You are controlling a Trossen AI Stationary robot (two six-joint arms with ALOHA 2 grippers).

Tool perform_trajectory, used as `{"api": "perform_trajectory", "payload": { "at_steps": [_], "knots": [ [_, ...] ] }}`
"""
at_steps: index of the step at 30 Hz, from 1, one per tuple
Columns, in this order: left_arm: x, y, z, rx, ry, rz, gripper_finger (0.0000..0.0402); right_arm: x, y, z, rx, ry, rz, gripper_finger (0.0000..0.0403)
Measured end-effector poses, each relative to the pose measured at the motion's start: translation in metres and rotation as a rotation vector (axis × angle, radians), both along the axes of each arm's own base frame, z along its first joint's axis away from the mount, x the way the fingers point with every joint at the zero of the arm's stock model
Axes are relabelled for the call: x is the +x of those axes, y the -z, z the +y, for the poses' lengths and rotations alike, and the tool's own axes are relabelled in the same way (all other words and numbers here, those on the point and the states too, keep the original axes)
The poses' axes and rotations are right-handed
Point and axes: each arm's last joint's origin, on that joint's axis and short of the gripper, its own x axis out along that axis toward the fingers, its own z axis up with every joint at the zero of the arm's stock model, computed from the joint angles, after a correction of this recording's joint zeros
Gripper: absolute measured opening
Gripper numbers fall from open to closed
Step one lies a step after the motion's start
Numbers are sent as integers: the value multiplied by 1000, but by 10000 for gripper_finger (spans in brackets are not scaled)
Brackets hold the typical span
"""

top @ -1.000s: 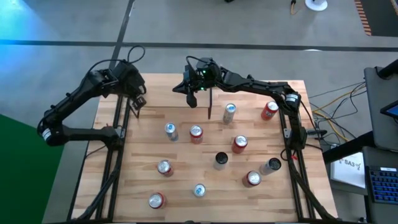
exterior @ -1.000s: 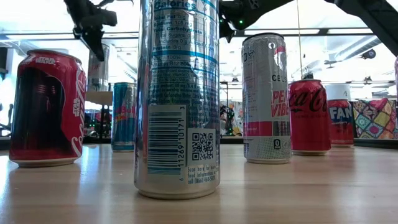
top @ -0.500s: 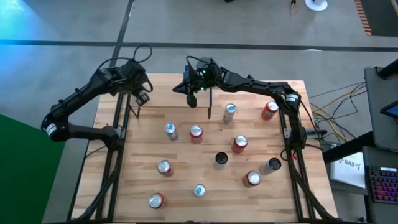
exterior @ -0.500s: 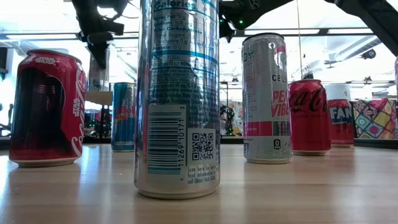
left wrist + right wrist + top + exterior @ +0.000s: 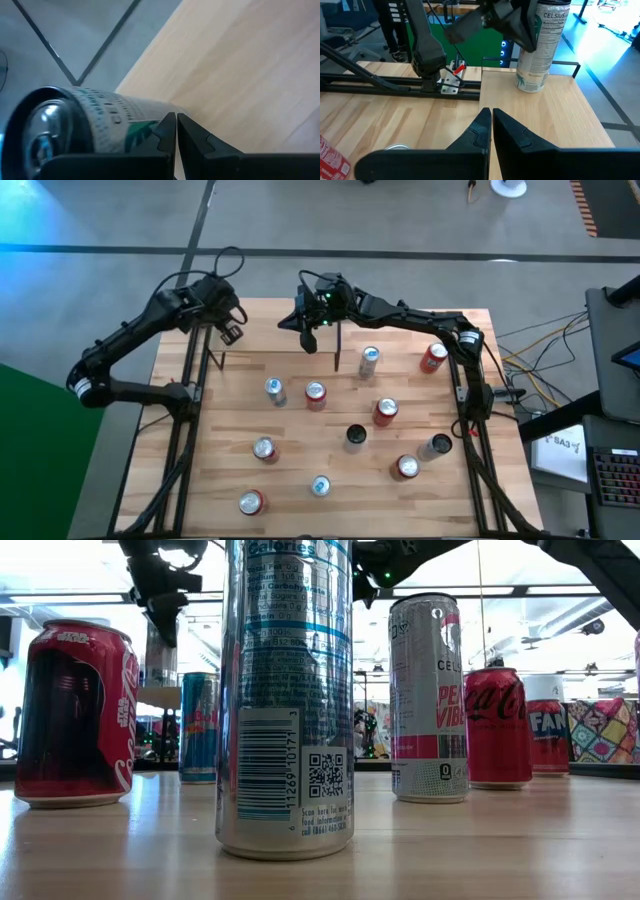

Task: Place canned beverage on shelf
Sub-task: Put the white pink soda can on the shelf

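The shelf (image 5: 545,110), a raised light-wood board with black uprights, stands at the table's far left (image 5: 270,320). A white Celsius can (image 5: 539,45) stands upright on its base at the shelf's far left end, and it also shows in the low view (image 5: 160,655). In the high view the left arm hides it. My left gripper (image 5: 176,120) is shut and hangs slanting down at the can's upper part (image 5: 230,332). My right gripper (image 5: 491,116) is shut, hovers level over the shelf's right end (image 5: 308,340) and holds nothing. My left gripper has its shut fingertips (image 5: 167,125) right beside the can's side wall (image 5: 125,127), near the can's top, coming slanting down from above. I cannot tell whether they touch it. The can stands upright on the shelf.
Several cans stand scattered on the tabletop in front of the shelf, among them a silver one (image 5: 370,360) and red ones (image 5: 433,357) (image 5: 315,395). A tall silver can (image 5: 285,700) stands close to the low camera. Black frame rails (image 5: 195,390) run along both table sides.
My left gripper has gone toward the table's far edge and a little to the right, turning at the wrist, and now hangs beside the can's top. It has stayed shut. The can stands where it was.
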Motion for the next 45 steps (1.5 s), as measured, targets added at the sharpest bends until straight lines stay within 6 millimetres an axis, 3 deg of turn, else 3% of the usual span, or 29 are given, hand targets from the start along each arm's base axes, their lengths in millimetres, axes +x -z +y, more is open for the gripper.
{"api": "perform_trajectory", "payload": {
  "at_steps": [8,15,32,45],
  "knots": [
    [-17,-13,-18,-32,56,-97,0,0,0,0,0,0,0,9],
    [-27,-10,-28,-105,44,-88,0,0,0,0,0,0,-1,9],
    [-12,11,-9,-75,-3,47,0,0,0,0,1,0,0,9],
    [-18,10,2,-59,-48,43,0,0,0,0,1,0,0,9]
  ]
}}
